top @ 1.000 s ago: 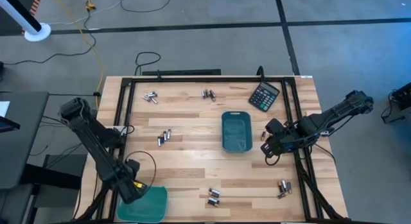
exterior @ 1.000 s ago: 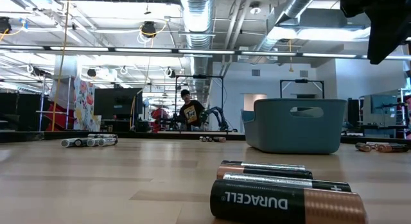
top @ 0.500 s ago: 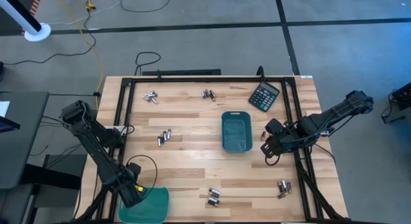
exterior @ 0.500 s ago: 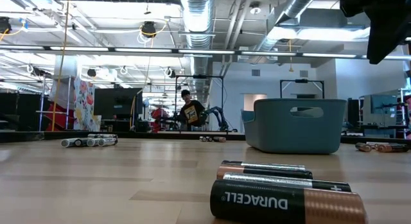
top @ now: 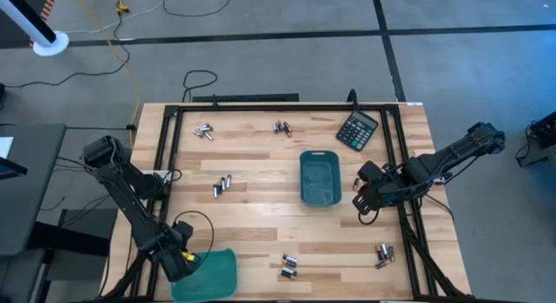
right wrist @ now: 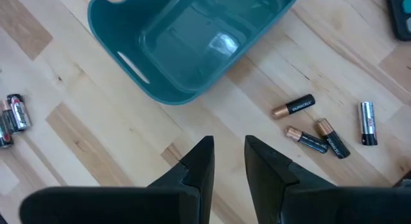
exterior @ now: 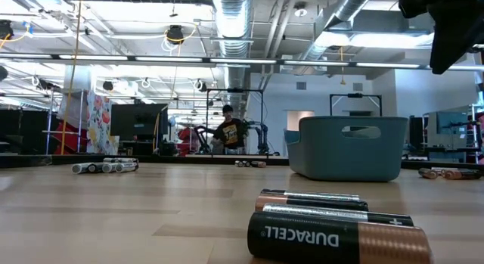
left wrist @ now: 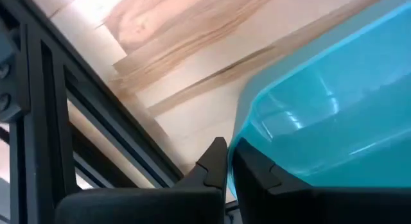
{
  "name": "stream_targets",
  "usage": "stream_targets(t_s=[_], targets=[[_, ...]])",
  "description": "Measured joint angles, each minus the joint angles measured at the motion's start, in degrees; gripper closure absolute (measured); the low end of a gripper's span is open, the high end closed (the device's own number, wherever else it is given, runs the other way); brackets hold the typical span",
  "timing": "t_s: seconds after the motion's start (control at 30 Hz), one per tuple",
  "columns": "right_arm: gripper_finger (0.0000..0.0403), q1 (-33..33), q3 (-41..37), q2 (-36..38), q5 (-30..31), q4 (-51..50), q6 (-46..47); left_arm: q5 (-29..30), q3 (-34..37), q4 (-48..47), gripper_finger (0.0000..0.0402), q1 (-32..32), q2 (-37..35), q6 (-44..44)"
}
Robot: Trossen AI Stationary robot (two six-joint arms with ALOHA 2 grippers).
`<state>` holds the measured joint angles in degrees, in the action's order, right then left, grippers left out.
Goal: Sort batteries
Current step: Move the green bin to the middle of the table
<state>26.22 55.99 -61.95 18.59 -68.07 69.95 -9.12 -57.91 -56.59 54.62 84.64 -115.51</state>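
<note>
On the pale wooden table [top: 261, 216], framed by black rails, batteries [top: 222, 186] are scattered in small clusters around a teal tray [top: 319, 177] — the left gripper [top: 189, 260] is clamped on a second tray's [top: 213, 273] rim, the right gripper [top: 358, 199] is held slightly parted and empty — while a person [exterior: 229, 132] is seen in the workshop beyond.

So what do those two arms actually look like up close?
Both arms are dark, jointed and slim, with black cables looping alongside. Each ends in a claw of two black angular fingers: left claw, right claw. The left arm has a yellow bit near its wrist.
</note>
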Motion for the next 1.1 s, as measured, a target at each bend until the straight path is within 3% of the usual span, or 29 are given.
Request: stream_targets(t_s=[0.3,0.5,0.83,1.1], targets=[[0.0298,-0.7,0.0,0.0,0.0,1.3,0.0,4.7,0.0,-6.1,0.0399,-6.3,-6.4,10.2],[0.0298,-2.2,0.0,0.0,0.0,1.5,0.9,5.8,0.0,-12.4,0.0401,-15.2,-13.6,25.2],[0.0298,-4.3,0.0,0.0,0.0,4.0,2.2,6.7,-1.7,-14.7,0.0401,-37.6,-17.9,62.2],[0.0298,-6.2,0.0,-0.3,0.0,4.8,6.5,6.7,-11.2,-14.9,0.0401,-56.1,-12.7,94.6]])
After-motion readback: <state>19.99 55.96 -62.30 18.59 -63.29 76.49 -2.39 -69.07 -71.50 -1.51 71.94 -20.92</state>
